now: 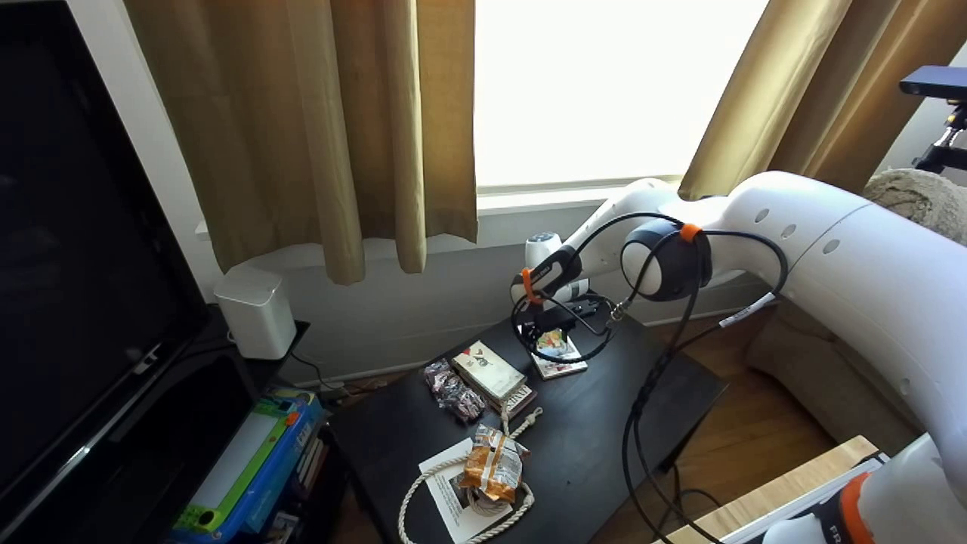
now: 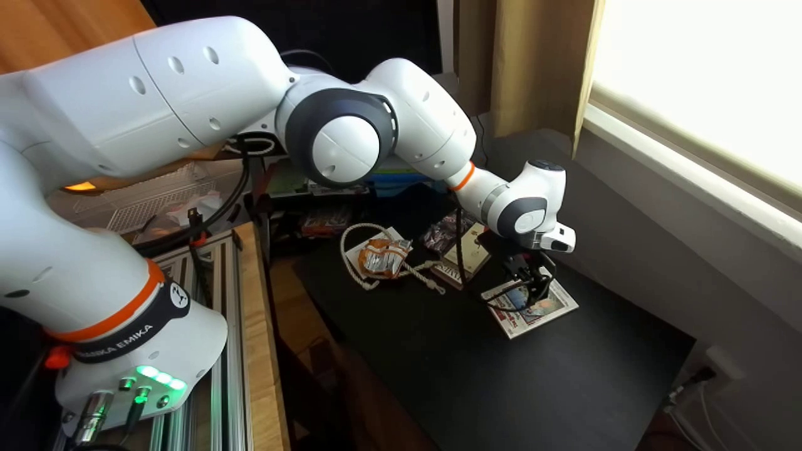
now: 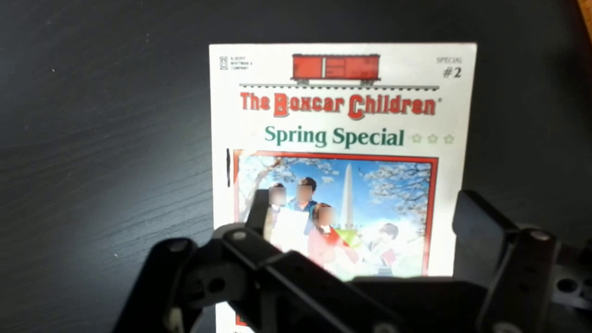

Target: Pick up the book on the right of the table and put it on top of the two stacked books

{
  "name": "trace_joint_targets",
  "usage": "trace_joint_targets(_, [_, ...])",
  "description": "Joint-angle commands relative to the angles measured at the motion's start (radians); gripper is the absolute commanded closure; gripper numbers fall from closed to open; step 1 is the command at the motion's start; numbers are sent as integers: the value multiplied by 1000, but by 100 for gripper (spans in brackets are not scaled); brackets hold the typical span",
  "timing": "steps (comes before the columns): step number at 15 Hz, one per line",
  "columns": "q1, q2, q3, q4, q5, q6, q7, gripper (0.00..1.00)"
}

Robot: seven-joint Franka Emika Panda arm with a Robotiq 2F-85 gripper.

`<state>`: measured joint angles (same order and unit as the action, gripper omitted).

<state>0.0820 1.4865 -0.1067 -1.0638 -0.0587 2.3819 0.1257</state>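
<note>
The book [image 3: 340,157] lies near the table [image 2: 539,382] edge below the window [image 1: 604,83], the gripper [image 3: 363,208] over it, fingers [image 3: 481,226] apart. In the wrist view one finger overlaps the book, the other borders its side: lowering off-centre could press or skid it

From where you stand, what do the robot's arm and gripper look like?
The arm is white and rounded, with dark joint covers, orange rings and EMIKA lettering on a dark band. Its base shows green lights. Black cables run along it. The gripper is black with two angular fingers.
</note>
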Motion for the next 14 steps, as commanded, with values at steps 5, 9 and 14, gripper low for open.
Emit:
trace_joint_targets(5, [69,0,-53,-69,-60,93,112,0])
trace_joint_targets(9, [83,0,-63,-85,-68,129,134,0])
trace_joint_targets(14, [84,0,-55,-100,-63,161,129,0])
